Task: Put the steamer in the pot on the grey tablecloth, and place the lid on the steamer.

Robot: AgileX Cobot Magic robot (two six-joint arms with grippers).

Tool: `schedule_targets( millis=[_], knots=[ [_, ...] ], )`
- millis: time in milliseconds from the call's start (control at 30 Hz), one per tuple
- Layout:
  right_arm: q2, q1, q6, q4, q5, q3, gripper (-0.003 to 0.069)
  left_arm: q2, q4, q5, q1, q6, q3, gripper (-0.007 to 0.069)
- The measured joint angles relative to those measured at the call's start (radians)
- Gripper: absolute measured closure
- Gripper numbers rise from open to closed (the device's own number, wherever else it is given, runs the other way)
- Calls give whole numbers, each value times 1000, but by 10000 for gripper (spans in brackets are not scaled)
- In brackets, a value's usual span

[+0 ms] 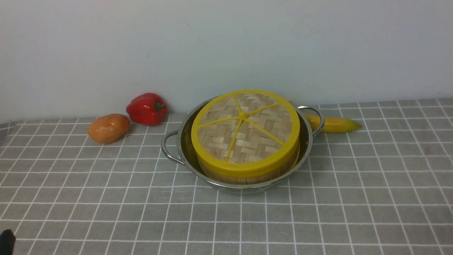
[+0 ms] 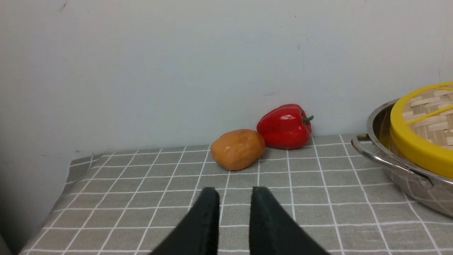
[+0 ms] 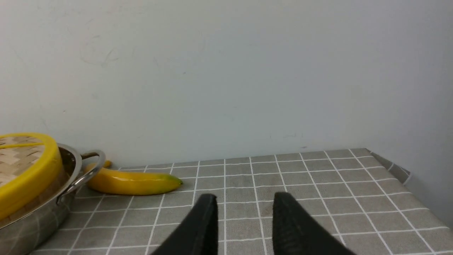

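- Broadly, the grey tablecloth [image 1: 354, 198] covers the whole work surface, running back to a plain wall.
- The pot [image 1: 184, 148] sits on the cloth near the middle, toward the wall, with a looped handle at each side.
- The steamer [image 1: 226, 177] stands inside the pot; only a strip of its wooden wall shows below the yellow rim.
- The lid [image 1: 244, 127] rests on top of the steamer. In the front view it looks tipped, its near edge lower than its far edge, so it may not be fully seated; the tilt could also be the camera angle.
- A banana [image 1: 334, 124] lies behind the pot's right handle; a red pepper [image 1: 147, 108] and an orange potato-like piece [image 1: 108, 128] lie well to the pot's left.
- The left gripper [image 2: 235, 202] hangs over bare cloth with a narrow gap between its jaws, holding nothing.
- The right gripper [image 3: 244, 207] does likewise on the other side, its gap a little wider, empty.
- Judgement: placement appears done. To finish well, both arms should retreat without brushing the pot handles, and the lid's seating deserves a check.
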Motion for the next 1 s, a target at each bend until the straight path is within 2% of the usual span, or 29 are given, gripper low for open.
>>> schedule_targets(
  millis=[1000],
  knots=[
    [0, 0, -2, -6, 13, 0, 419, 0, 0, 0, 0, 0, 0, 442]
  ],
)
